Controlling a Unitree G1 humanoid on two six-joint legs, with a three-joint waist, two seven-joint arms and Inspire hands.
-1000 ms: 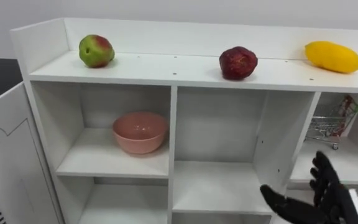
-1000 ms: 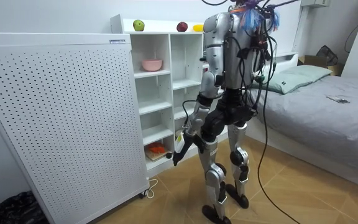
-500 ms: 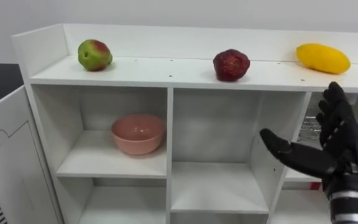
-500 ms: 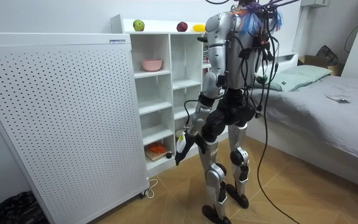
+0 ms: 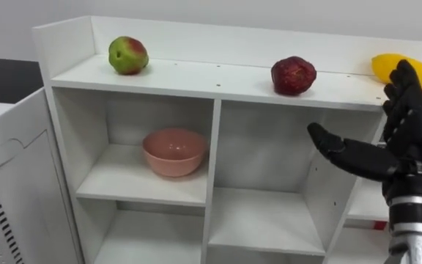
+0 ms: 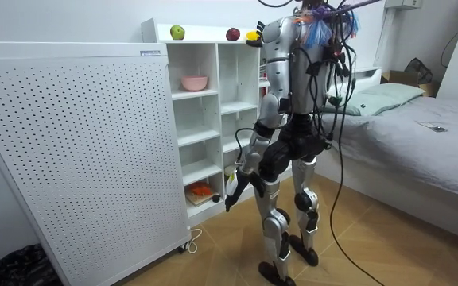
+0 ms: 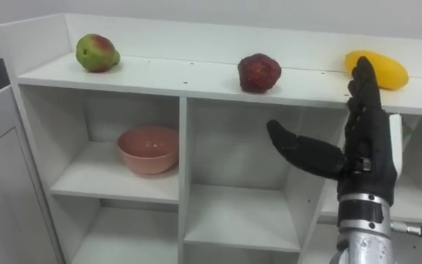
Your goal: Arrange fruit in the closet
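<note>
Closet: a white closet [image 5: 212, 169] with open shelves is faced by the standing robot, and every place below is given from it.
Fruit: three pieces are set on the closet's top board. A green-and-red apple [image 5: 128, 55] lies toward its left end, a dark red fruit [image 5: 293, 75] above its middle column, and a yellow fruit [image 7: 393, 72] toward its right end.
Right hand: the right hand [image 5: 405, 150] is held up before the closet's right column, with fingers straight and spread, thumb out sideways, and nothing gripped. Its fingertips overlap the yellow fruit, but whether it is touched cannot be told.
Left hand: the left hand [image 6: 230, 193] is hung low, level with the closet's lower shelves. Its state cannot be told.
Done: little or nothing, as judged from these views. No fruit is seen inside the upper compartments, and none is held in the right hand.
Left: the yellow fruit is judged to be the first target. It is not yet grasped, and all three pieces probably remain to be placed.
Eye views: a pink bowl [image 5: 174, 152] is shown in the closet's upper left compartment, and the right hand's spread is shown closely.
Room view alone: the closet's full height is shown, with something orange [image 6: 201, 191] on a low shelf. A perforated white panel [image 6: 70, 151] stands at the closet's left, and a bed [image 6: 420, 127] lies well off to its right.
</note>
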